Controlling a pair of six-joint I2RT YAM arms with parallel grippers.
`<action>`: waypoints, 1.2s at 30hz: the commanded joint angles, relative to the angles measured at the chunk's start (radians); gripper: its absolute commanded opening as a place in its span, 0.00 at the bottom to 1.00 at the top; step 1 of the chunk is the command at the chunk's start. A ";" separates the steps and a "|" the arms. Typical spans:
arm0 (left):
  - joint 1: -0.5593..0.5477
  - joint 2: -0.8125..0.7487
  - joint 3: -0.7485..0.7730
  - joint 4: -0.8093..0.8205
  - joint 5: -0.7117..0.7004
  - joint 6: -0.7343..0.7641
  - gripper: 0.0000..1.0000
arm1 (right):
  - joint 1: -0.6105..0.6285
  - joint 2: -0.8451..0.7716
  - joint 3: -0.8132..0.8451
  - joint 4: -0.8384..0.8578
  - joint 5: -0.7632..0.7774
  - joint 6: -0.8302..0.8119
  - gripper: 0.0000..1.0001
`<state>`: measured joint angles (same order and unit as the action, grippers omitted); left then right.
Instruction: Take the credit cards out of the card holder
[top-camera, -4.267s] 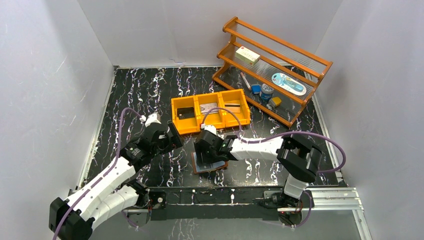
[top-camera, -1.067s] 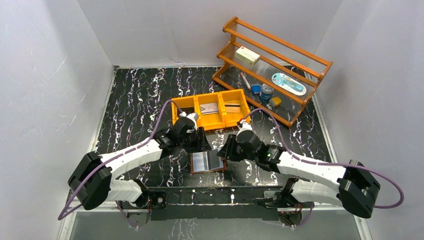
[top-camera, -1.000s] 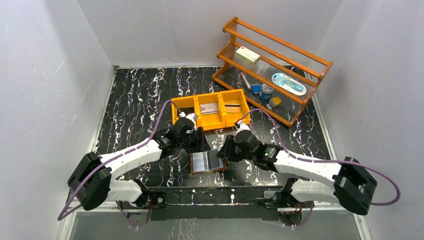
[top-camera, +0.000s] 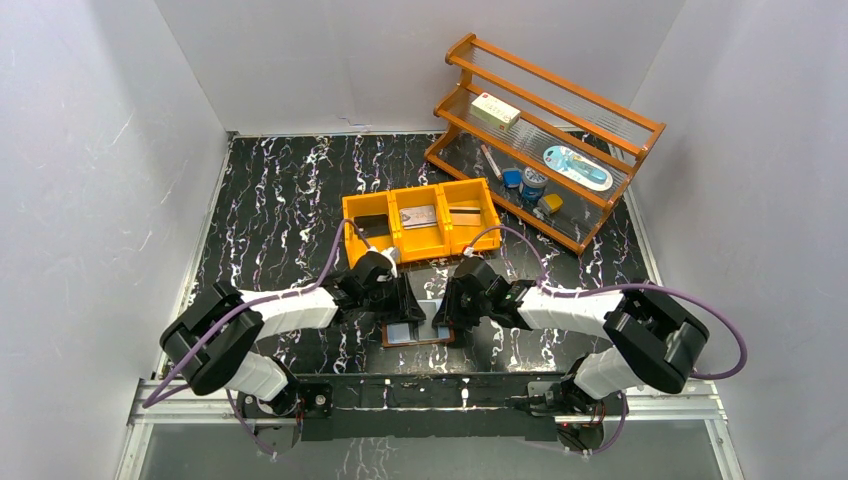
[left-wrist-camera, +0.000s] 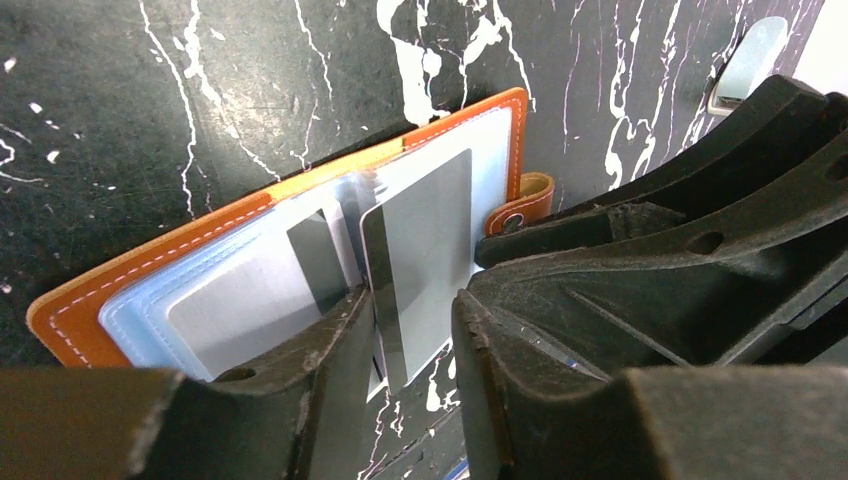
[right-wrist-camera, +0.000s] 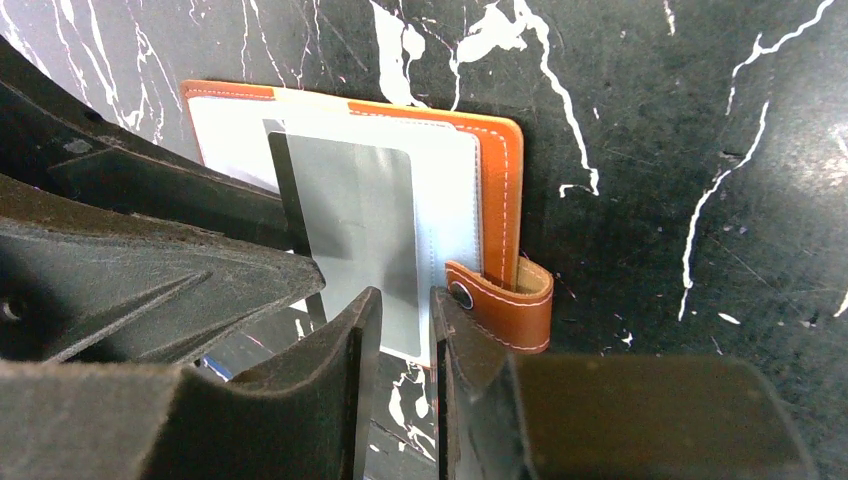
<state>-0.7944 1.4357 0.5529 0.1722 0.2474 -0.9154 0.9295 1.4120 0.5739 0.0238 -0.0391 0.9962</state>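
Black fingers of the left gripper stand part-closed, with the near end of a silver-grey card in the gap between them. Whether they truly pinch it the pictures do not settle. Just beyond those fingertips the card sticks partway out of a clear sleeve of the brown wallet, which lies open and flat on the marbled table. Facing it, the right gripper has its fingers drawn to a narrow slot over the wallet's near edge, with the snap tab just beside one finger. A hold there cannot be confirmed either.

The likeliest trouble, as I judge it, is a shallow bite: the card is smooth and could slip from the left fingers and drop back. If the right gripper is not pinning the wallet, the whole wallet may drag along with the card instead of giving it up. A pull off the sleeve's line could jam or bend the card at the sleeve mouth. The two grippers sit very close, so a careless withdrawal could knock them together.
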 joint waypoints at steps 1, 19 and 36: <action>0.000 -0.027 -0.056 0.010 -0.016 -0.026 0.31 | -0.005 0.029 -0.026 -0.029 0.017 0.001 0.33; 0.000 -0.114 -0.080 0.010 -0.041 -0.034 0.00 | -0.006 0.054 -0.005 -0.044 0.019 -0.003 0.33; 0.000 -0.072 -0.102 0.121 0.041 -0.072 0.07 | -0.006 0.070 0.009 -0.030 -0.005 -0.013 0.33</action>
<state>-0.7940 1.3609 0.4694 0.2180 0.2337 -0.9630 0.9230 1.4422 0.5873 0.0372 -0.0715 1.0065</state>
